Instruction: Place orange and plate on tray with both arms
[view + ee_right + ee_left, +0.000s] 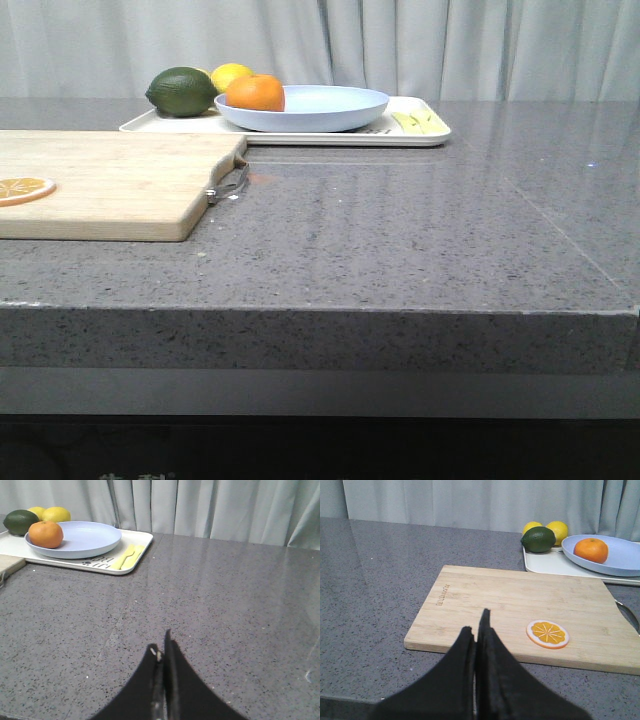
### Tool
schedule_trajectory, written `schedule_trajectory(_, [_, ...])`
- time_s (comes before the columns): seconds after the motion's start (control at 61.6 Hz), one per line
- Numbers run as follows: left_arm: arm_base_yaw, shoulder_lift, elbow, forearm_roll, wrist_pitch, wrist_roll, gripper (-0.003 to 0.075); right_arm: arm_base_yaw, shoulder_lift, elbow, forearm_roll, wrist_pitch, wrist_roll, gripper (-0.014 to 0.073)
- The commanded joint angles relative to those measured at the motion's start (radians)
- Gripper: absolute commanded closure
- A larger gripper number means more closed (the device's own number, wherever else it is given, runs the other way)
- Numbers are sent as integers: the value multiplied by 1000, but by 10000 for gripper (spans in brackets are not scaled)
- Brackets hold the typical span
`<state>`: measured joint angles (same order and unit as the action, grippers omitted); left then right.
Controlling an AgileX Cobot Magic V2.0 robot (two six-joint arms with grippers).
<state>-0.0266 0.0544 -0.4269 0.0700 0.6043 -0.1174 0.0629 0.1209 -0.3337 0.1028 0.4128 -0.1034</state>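
Left wrist view, item one: my left gripper [479, 630], fingers pressed together, holding nothing, poised above the near edge of the cutting board [495, 605]. Right wrist view, item two: my right gripper [164, 652], likewise closed and empty, over bare countertop [225, 605].

Outward from the left gripper: one dried orange slice [548, 633] on the board at 2 o'clock. Beyond it, toward 1 o'clock, one tray [545, 562]. On the tray: one plate [620, 560], with one orange [590, 549] resting inside it near its edge; one dark green lime-like fruit [538, 539]; two lemons [557, 530] behind that; pale yellow cutlery [127, 556], count unclear, at the tray's far-right end in the front view.

Status, as I judge it: orange and plate both sit on the tray, both arms clear. Task appears complete; nothing left that I can identify.
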Motion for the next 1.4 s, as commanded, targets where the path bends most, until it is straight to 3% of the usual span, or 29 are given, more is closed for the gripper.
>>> schedule_trajectory(0.0, [1, 15, -23, -4, -88, 0, 738, -4, 11, -28, -6, -88, -11, 659])
schedule_trajectory(0.39, [1, 15, -23, -4, -97, 0, 738, -4, 11, -28, -6, -88, -11, 659])
schedule_trajectory(0.568, [1, -26, 79, -25, -250, 0, 738, -4, 11, -28, -6, -88, -11, 659])
schedule_trajectory(0.877, [-22, -80, 270, -92, -308, 0, 738, -4, 12, -28, -6, -88, -11, 659])
schedule_trajectory(1.121, [-22, -80, 435, -124, -533, -2, 738, -4, 12, -28, -6, -88, -11, 659])
schedule_trajectory(1.38, [-22, -80, 431, -124, -516, -2, 738, -4, 12, -28, -6, -88, -11, 659])
